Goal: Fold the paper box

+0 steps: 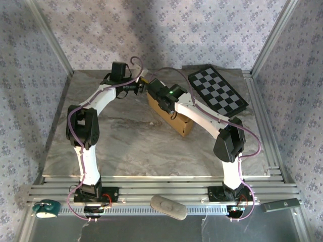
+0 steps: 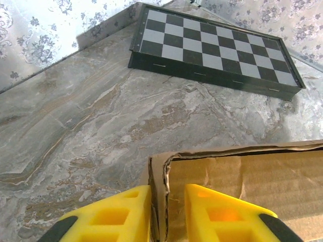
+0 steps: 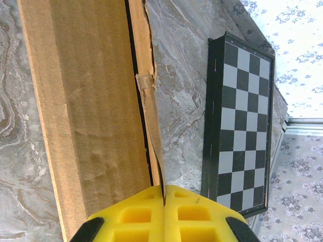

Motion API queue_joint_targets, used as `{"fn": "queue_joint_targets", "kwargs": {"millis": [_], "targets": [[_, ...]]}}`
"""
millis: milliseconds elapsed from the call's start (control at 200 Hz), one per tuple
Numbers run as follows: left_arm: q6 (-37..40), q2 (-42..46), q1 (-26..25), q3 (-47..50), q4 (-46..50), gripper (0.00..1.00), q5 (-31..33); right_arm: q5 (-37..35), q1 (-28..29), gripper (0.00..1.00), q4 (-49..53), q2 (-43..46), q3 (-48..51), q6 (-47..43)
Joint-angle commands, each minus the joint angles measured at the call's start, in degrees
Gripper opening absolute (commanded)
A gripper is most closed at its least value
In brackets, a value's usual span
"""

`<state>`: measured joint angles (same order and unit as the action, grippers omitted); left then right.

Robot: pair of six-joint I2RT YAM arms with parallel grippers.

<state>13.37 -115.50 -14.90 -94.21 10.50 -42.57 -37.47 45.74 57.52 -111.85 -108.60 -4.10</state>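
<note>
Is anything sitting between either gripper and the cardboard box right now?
No. The left gripper straddles a wall edge of the tan corrugated cardboard box. The right gripper is shut, its tips at the box's torn edge. The black-and-white checkerboard panel lies beside the box, clear of both.

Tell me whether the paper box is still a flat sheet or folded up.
Folded up: the paper box stands on the table as a shallow box with raised side walls. Its corner flaps look loose and torn.

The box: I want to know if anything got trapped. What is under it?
The box lies on the marble table; bare table shows all around its edges, with the checkerboard apart beside it. What is beneath its base is covered by cardboard.
</note>
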Motion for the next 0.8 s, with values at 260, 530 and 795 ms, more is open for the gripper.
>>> {"fn": "queue_joint_targets", "kwargs": {"millis": [260,530,795], "targets": [[4.5,-5.5,2.2,-14.7,13.0,0.25,-10.8,3.9,-0.2,0.00,2.2,-1.8,0.3,1.4],[8.0,-5.2,1.8,-13.6,14.1,0.33,-11.6,3.9,-0.5,0.00,2.3,-1.5,0.5,1.3],[8.3,-5.4,2.7,-12.7,14.2,0.30,-12.7,3.9,-0.5,0.00,2.2,-1.6,0.3,1.4]]}}
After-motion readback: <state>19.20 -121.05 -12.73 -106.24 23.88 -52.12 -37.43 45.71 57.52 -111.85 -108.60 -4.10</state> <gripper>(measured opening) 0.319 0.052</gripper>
